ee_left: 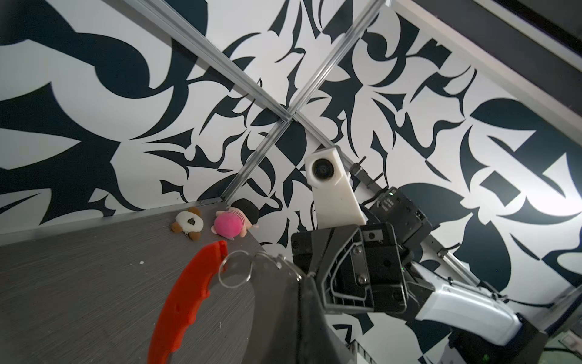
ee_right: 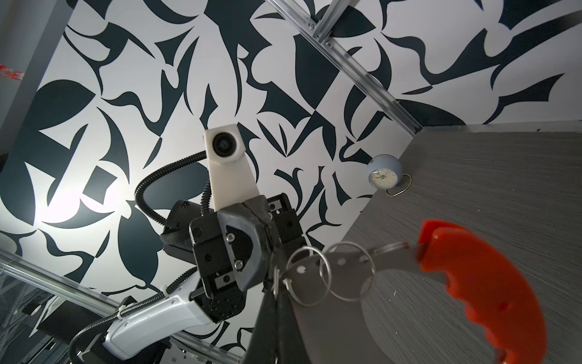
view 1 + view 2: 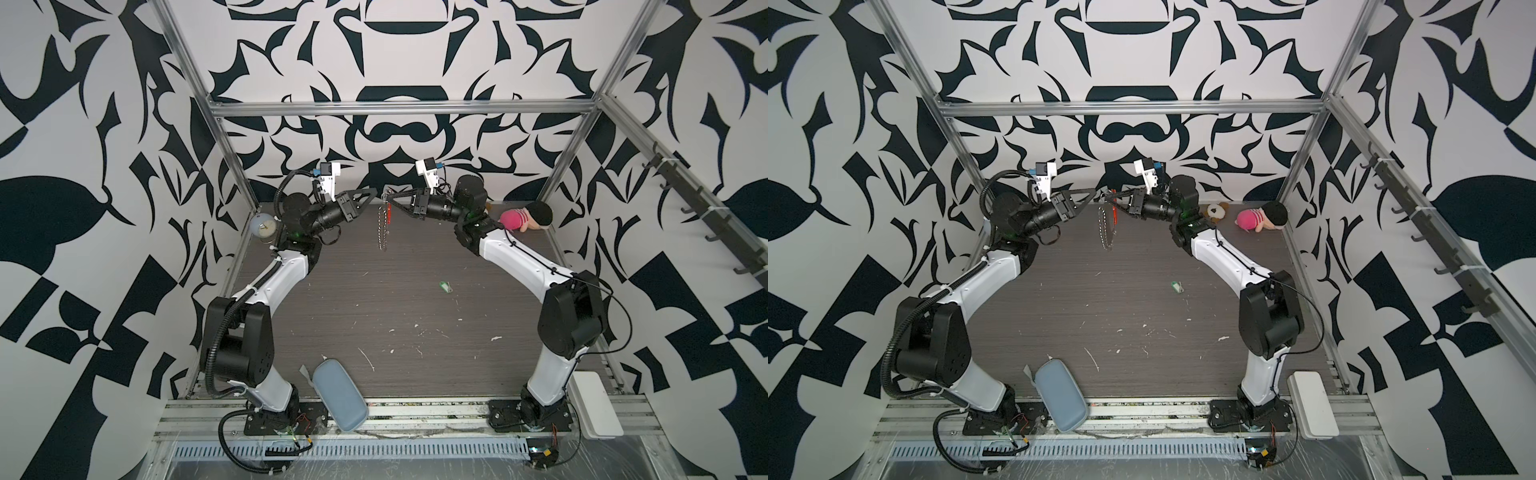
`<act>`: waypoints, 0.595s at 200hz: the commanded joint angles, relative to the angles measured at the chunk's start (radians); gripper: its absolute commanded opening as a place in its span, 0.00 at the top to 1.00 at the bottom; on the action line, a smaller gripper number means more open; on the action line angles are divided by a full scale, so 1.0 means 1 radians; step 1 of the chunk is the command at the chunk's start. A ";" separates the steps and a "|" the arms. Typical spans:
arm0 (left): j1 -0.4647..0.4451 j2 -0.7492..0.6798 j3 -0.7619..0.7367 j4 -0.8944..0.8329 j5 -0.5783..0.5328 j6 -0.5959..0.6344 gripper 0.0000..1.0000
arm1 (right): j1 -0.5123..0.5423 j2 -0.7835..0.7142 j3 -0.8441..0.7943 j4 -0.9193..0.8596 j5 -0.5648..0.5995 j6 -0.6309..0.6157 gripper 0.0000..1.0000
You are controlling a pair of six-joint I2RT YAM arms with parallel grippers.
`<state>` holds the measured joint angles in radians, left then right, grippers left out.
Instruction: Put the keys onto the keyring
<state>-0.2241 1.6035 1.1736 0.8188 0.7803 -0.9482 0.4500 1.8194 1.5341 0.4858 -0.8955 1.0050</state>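
The left gripper [image 3: 374, 192] and right gripper [image 3: 394, 200] both seem to pinch the top of the keyring [image 3: 383, 228], which hangs beneath their tips, while the green-tagged key [image 3: 446, 286] lies on the table [image 3: 374, 316] well below the right gripper, so fetching it likely comes next, one gripper releasing and descending.

So the keyring [image 3: 384, 226] dangles over the back middle of the table [image 3: 415, 316], keys [image 3: 446, 286] lie further forward and right, clock [image 3: 262, 226] back-left, plush doll [image 3: 525, 217] back-right, case [image 3: 340, 395] on the front edge, left.
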 commanded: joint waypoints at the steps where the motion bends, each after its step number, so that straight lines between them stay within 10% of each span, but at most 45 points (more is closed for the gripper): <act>1: 0.002 -0.034 -0.017 0.063 -0.005 -0.035 0.95 | 0.006 -0.028 0.055 0.113 0.006 0.022 1.00; 119: -0.013 0.106 0.006 0.451 0.069 -0.334 0.88 | 0.010 -0.022 0.064 0.125 0.006 0.027 1.00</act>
<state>-0.2302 1.6901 1.1591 1.1378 0.8177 -1.2034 0.4534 1.8252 1.5360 0.5209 -0.8894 1.0267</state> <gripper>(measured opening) 0.120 0.048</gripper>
